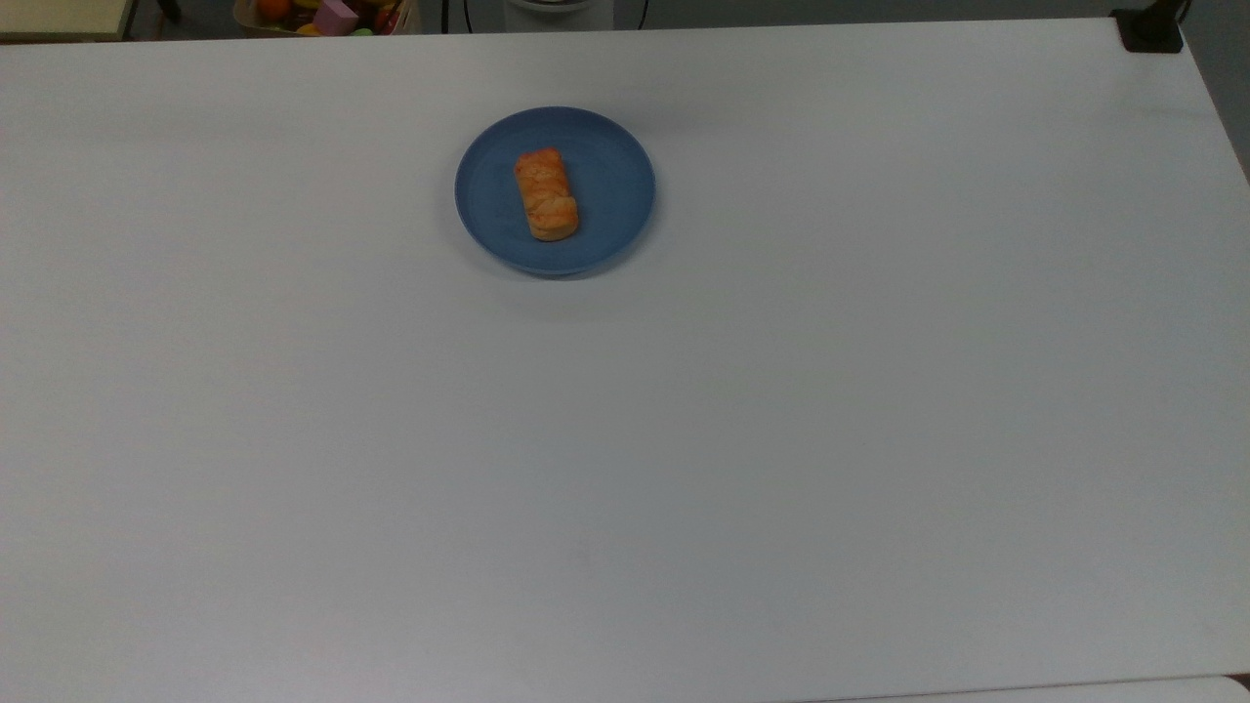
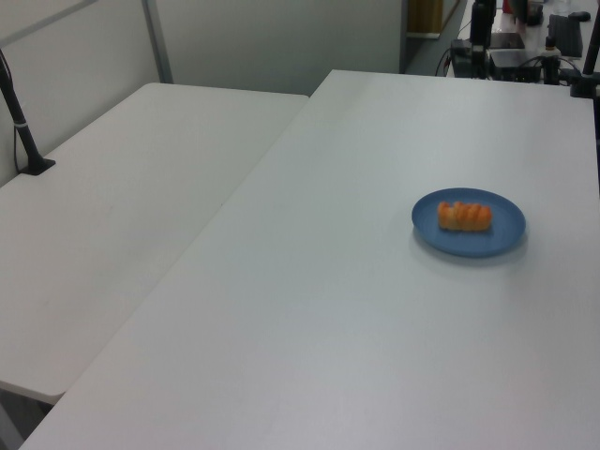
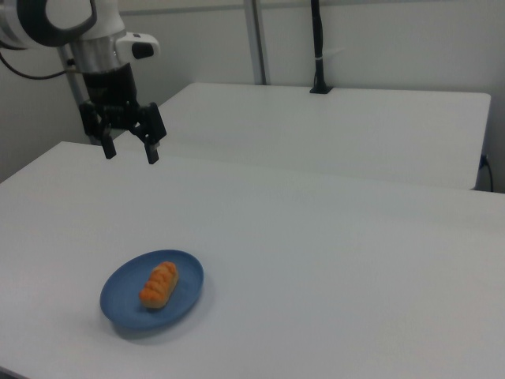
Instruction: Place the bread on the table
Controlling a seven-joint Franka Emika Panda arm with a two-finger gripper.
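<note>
We hold our tool (image 3: 127, 150) high above the worktop (image 3: 331, 260) with its fingers spread, well apart from the bread (image 3: 159, 284). The bread lies lengthwise on the blue plate (image 3: 118, 304), nearer the worktop's far edge in the top view, so we judge the approach not yet begun.

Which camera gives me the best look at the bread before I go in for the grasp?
The top view: the bread is seen from straight above, its ridged top and outline sharp against the blue plate. The left view shows its long side, smaller. The right view shows it lying diagonally and also the gripper, open above the table.
</note>
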